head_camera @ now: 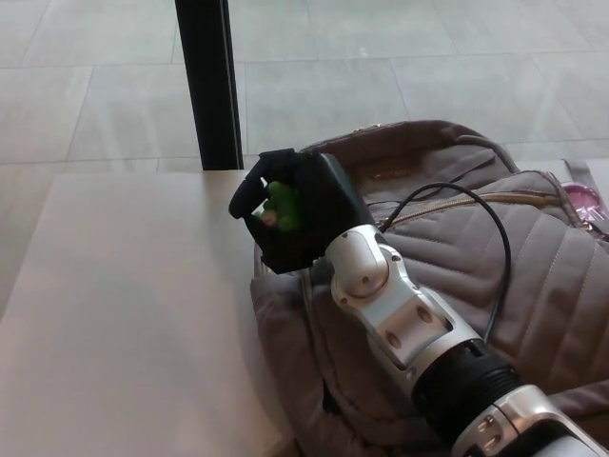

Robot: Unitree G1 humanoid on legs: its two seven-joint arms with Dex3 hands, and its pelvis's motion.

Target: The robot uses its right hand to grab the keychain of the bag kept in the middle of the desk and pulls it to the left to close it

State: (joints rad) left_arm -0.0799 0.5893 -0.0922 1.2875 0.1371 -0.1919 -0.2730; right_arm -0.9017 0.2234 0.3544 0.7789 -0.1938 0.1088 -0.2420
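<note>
A grey quilted bag (495, 276) lies on the white desk (124, 314), filling the right half of the head view. My right hand (295, 214) sits over the bag's left end, its black fingers shut on a small green keychain (279, 202). The silver and black forearm (409, 324) runs across the bag from the lower right. The gold zip line (457, 202) shows to the right of the hand; the part beneath the hand is hidden. My left hand is out of the picture.
A black post (205, 81) stands just behind the desk's far edge, close to the hand. A pink object (590, 202) lies at the right edge by the bag. A black cable (500, 257) loops over the bag. Tiled floor lies beyond.
</note>
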